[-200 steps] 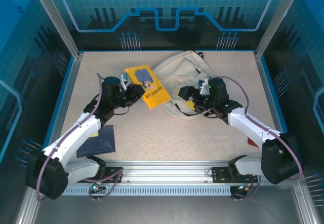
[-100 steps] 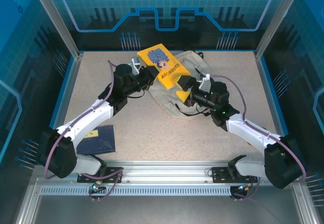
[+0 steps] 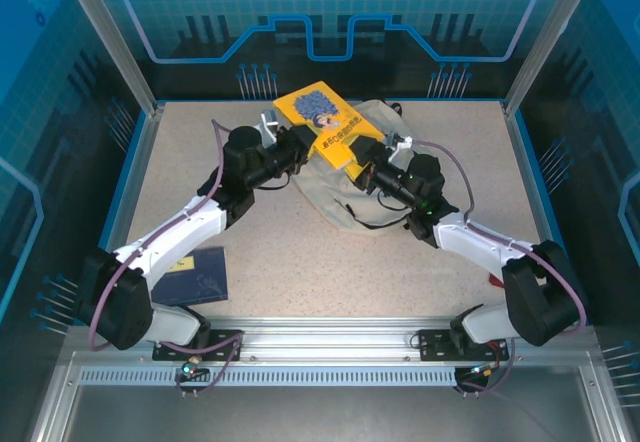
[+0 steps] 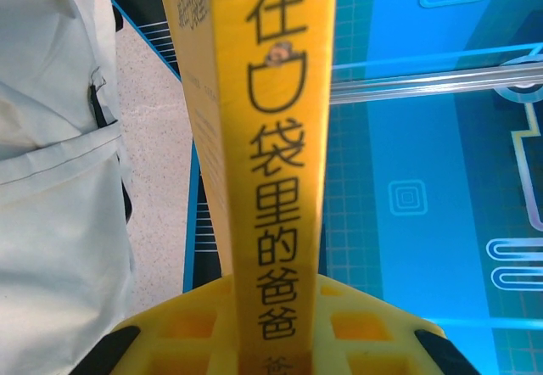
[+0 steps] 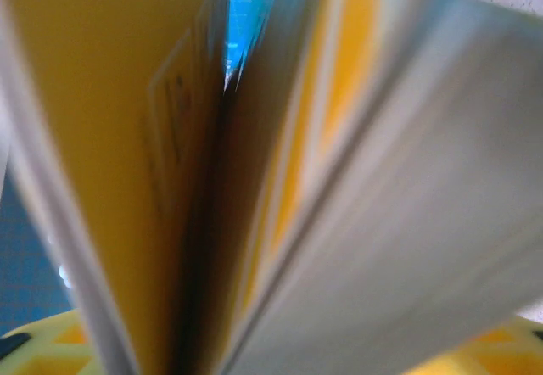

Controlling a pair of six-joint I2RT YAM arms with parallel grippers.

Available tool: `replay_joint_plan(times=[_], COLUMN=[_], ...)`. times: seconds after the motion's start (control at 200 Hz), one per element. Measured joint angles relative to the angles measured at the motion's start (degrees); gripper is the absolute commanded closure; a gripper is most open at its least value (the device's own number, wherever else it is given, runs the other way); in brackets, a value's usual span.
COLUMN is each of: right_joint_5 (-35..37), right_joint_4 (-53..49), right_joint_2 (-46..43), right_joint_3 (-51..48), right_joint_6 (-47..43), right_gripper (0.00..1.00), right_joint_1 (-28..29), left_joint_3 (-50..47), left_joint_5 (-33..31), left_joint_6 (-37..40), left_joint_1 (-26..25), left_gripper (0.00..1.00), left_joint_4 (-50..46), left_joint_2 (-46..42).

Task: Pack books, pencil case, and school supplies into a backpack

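Two books show from above, and one backpack. The yellow book is raised in the air, tilted over the far part of the cream backpack, which lies slumped on the table. The left gripper is clamped on the book's near-left edge; in the left wrist view its spine runs up from between the yellow fingers. The right gripper straddles the book's near-right corner, but whether its jaws press on it I cannot tell. The dark book lies flat near the left arm's base, well apart from the backpack.
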Motion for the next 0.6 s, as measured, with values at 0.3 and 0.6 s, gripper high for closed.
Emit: replay_joint_plan(times=[0.3,0.6], right_joint_5=[2.5,4.1], right_joint_4=[4.0,-24.1], right_joint_2=[0.8,-7.6], right_joint_3=[0.1,3.0], right_joint_6=[3.1,-11.2], right_gripper=[0.87,0.94], right_joint_1=[0.0,-1.7], left_joint_3=[-0.5,1.2], left_joint_5=[0.0,0.5], left_joint_6=[-1.2,6.6], left_joint_1=[0.0,-0.1], left_gripper=[0.77,0.22], left_joint_4=[-0.4,-15.4], left_joint_2=[0.0,-0.5])
